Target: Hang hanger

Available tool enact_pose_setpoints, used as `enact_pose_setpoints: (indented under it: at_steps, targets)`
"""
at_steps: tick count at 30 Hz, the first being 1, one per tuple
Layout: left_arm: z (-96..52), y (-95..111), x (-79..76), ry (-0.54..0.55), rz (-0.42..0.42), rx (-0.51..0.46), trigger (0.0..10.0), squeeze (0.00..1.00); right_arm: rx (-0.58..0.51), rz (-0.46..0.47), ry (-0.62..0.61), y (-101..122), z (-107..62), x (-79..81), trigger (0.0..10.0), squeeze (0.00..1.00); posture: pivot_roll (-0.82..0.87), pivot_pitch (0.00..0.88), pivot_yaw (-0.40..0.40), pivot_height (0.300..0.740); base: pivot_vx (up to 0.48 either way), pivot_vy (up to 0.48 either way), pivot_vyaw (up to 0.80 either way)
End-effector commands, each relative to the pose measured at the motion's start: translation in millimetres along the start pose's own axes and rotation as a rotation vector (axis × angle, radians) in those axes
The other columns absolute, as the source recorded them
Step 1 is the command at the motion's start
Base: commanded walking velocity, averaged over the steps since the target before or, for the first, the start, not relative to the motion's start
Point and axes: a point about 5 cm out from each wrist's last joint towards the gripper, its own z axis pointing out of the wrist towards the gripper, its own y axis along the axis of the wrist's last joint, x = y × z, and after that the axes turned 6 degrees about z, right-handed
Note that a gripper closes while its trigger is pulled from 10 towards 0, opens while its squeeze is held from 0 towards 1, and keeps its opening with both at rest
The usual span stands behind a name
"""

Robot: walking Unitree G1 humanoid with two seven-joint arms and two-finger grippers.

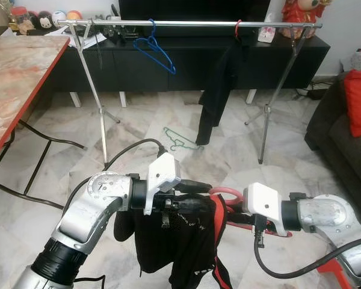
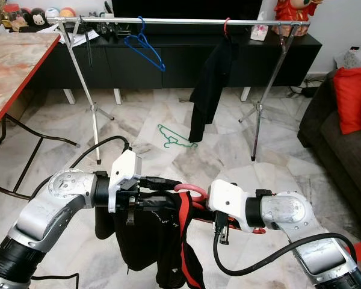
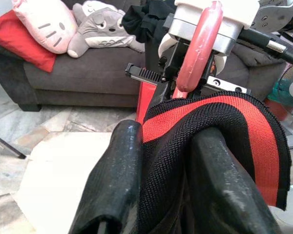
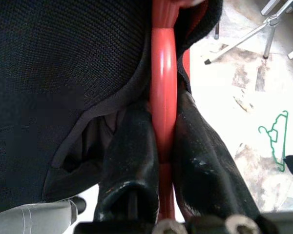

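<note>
I hold a red hanger (image 1: pixel 225 194) carrying a black garment with a red stripe (image 1: pixel 174 241) low in front of me. My right gripper (image 4: pixel 161 126) is shut on the hanger's red bar (image 4: pixel 163 97), one finger on each side. My left gripper (image 3: pixel 163 146) is open around the garment's black-and-red collar edge (image 3: pixel 254 126), just below the hanger's hook (image 3: pixel 200 48). The two grippers nearly meet, left gripper (image 1: pixel 201 195) facing right gripper (image 1: pixel 225 214). The silver rail of the clothes rack (image 1: pixel 192 24) stands across the room, well beyond both.
On the rail hang a blue hanger (image 1: pixel 153 48) and a black garment (image 1: pixel 213 96) on a red hanger. A green hanger (image 1: pixel 179 141) lies on the marble floor under the rack. A red-edged table (image 1: pixel 18 66) is at left, a dark sofa (image 1: pixel 343 138) at right.
</note>
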Motion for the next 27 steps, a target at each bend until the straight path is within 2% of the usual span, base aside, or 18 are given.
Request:
enact_pose_setpoints:
  at_steps: [1, 5, 8, 17, 20, 27]
  targets:
    - [1.0, 7.4, -2.2, -0.012, 0.028, -0.017, 0.0, 0.0, -0.018, -0.012, -0.031, 4.1, -5.9, -5.3, 0.0, 0.0, -0.12, 0.082, -0.04, 0.74, 0.0, 0.0, 0.0]
    - [-2.9, 5.0, 3.4, 0.051, 0.027, -0.011, 0.0, 0.0, -0.006, 0.004, -0.059, -0.5, -10.4, -6.8, 0.0, 0.0, -0.12, 0.084, -0.041, 0.74, 0.0, 0.0, 0.0]
    - [-4.7, 4.5, 3.4, 0.058, 0.021, -0.013, 0.0, 0.0, 0.0, 0.016, -0.069, -2.9, -14.4, -6.6, 0.0, 0.0, -0.12, 0.086, -0.042, 0.74, 0.0, 0.0, 0.0]
    - [-12.3, -2.3, 11.1, 0.152, 0.028, 0.018, 0.0, 0.0, 0.041, 0.044, -0.058, -11.8, -29.7, -2.0, 0.0, 0.0, -0.13, 0.09, -0.042, 0.74, 0.0, 0.0, 0.0]
    - [-19.2, -8.4, 14.5, 0.204, 0.04, 0.061, 0.0, 0.0, 0.085, 0.063, -0.087, -19.3, -43.1, -4.7, 0.0, 0.0, -0.13, 0.093, -0.041, 0.74, 0.0, 0.0, 0.0]
    - [-30.1, -16.3, 21.1, 0.31, 0.05, 0.098, 0.0, 0.0, 0.182, 0.098, -0.109, -39.3, -58.8, -2.2, 0.0, 0.0, -0.13, 0.093, -0.041, 0.74, 0.0, 0.0, 0.0]
